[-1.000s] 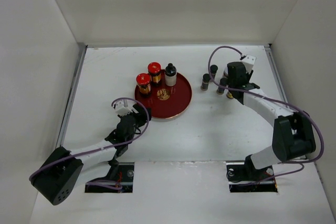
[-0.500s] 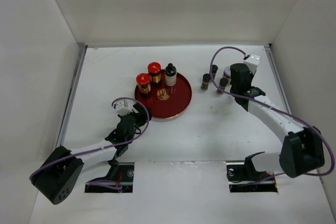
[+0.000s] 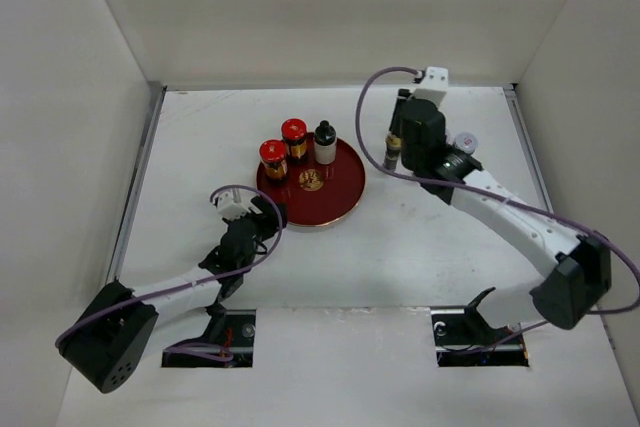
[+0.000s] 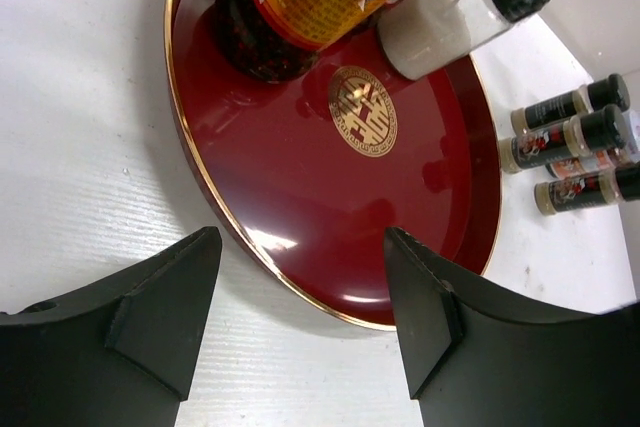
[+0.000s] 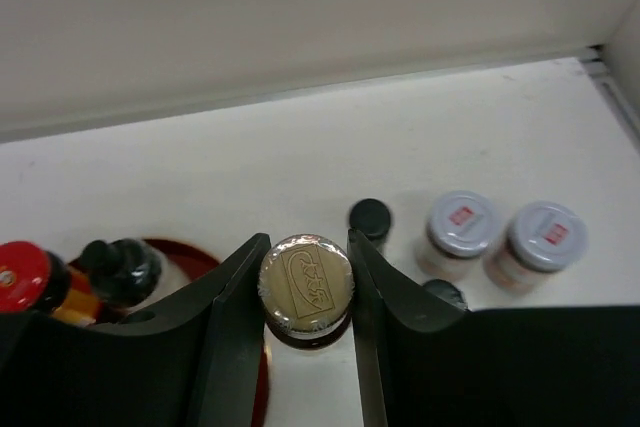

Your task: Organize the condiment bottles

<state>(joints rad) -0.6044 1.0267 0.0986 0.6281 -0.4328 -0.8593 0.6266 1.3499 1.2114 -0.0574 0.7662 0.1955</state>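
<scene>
Right end effector [image 5: 305, 247] pinches a foil-topped bottle [image 5: 306, 285] between its two fingers, just right of the round red tray [image 3: 338, 203] in the overhead view and seemingly lifted off the surface [image 3: 200, 147]. Three items already stand on the tray, clustered at its upper left: two red-capped jars [image 3: 293, 130] and a white-bodied bottle [image 3: 325, 145] with a black cap. Left to move, as I judge it, are the held bottle, two silver-lidded jars [image 5: 460, 222] side by side at the right of the right wrist view, and at least two slim black-capped bottles [image 5: 370, 215] near them. Left end effector [image 4: 302, 242] is spread and empty, low beside the tray's lower-left rim. Under halfway done, I would say
</scene>
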